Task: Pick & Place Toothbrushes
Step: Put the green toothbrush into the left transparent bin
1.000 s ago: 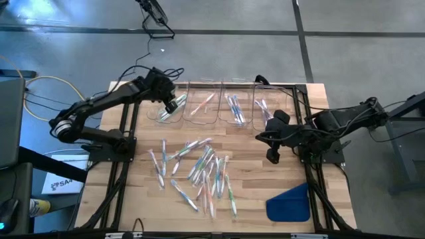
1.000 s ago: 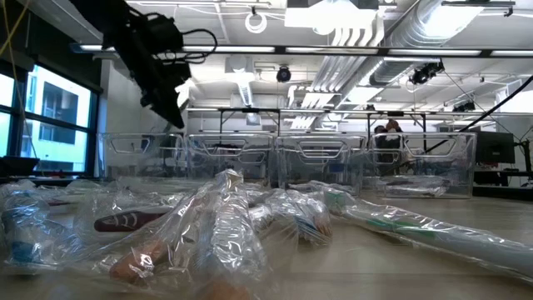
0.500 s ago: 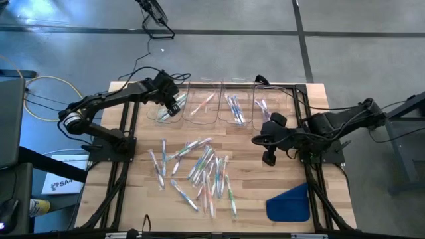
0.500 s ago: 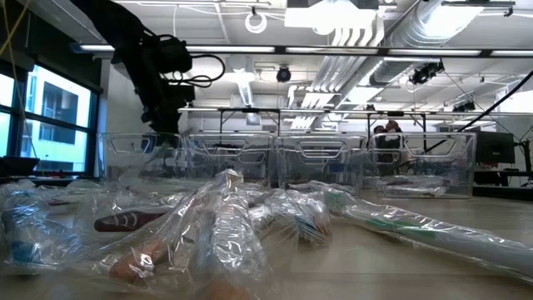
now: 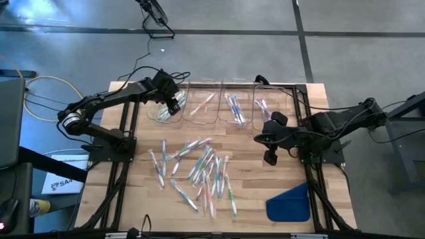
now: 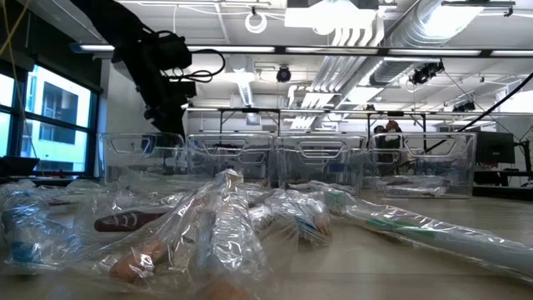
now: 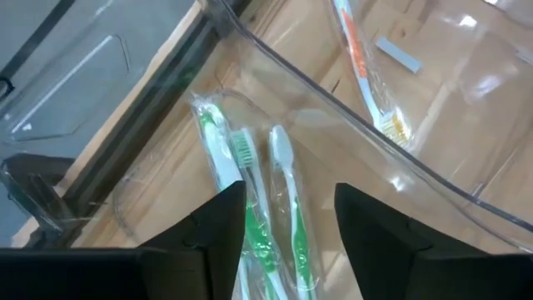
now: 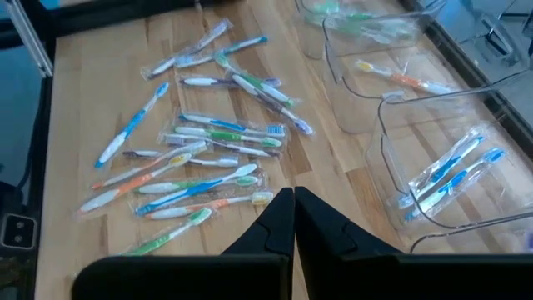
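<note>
Several wrapped toothbrushes [image 5: 196, 169] lie in a loose pile in the middle of the table, and the right wrist view shows the pile [image 8: 200, 158] too. Four clear bins stand in a row at the far edge. My left gripper [image 7: 287, 237] is open over the leftmost bin [image 5: 166, 109], just above three green toothbrushes [image 7: 266, 208] that lie flat on the bin's floor. In the low view my left gripper [image 6: 162, 125] dips behind that bin's rim. My right gripper [image 5: 269, 158] hangs shut above the table, right of the pile, with nothing in it.
The second bin [image 5: 202, 103] holds an orange toothbrush [image 7: 366, 67], the third bin [image 5: 234, 106] blue ones [image 8: 454, 175], and the fourth bin [image 5: 265, 103] a few more. A flat blue piece [image 5: 289, 202] lies at the near right. Bare wood shows left of the pile.
My left gripper has sunk toward the leftmost bin and a little toward the far edge, and its fingers have parted. The green toothbrush it carried now lies in that bin.
</note>
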You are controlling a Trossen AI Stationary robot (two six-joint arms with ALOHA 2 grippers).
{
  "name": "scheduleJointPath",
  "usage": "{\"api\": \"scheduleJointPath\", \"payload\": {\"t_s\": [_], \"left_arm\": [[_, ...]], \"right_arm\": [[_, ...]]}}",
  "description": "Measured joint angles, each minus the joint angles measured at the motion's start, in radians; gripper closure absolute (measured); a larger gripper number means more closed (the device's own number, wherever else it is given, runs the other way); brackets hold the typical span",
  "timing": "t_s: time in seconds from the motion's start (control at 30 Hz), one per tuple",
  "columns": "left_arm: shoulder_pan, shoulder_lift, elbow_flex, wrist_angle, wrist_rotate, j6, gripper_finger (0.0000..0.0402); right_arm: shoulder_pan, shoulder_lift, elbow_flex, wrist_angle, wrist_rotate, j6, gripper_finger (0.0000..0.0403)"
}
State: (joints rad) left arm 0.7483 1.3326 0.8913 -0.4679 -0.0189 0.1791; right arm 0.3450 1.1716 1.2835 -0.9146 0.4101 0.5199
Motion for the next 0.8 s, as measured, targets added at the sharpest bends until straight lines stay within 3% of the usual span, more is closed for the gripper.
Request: {"api": "scheduleJointPath", "payload": {"t_s": [0.17, 0.33, 0.5, 0.63, 0.8], "left_arm": [[0.000, -0.024, 0.000, -0.003, 0.000, 0.000, 0.0219], [-0.009, -0.070, 0.000, -0.002, 0.042, 0.069, 0.0219], [-0.028, -0.132, -0.001, 0.031, 0.094, 0.101, 0.0219], [-0.085, -0.203, 0.000, 0.091, 0.044, 0.150, 0.0219], [-0.212, -0.301, -0.002, 0.163, -0.098, 0.196, 0.0219]], "right_arm": [[0.000, -0.036, 0.000, -0.001, 0.021, -0.003, 0.0400], [0.001, -0.084, 0.000, -0.009, 0.178, 0.003, 0.0401], [0.002, -0.118, 0.000, -0.013, 0.193, 0.003, 0.0401], [0.002, -0.137, -0.001, -0.019, 0.195, -0.003, 0.0401], [0.002, -0.194, -0.071, -0.006, 0.234, 0.005, 0.0401]]}}
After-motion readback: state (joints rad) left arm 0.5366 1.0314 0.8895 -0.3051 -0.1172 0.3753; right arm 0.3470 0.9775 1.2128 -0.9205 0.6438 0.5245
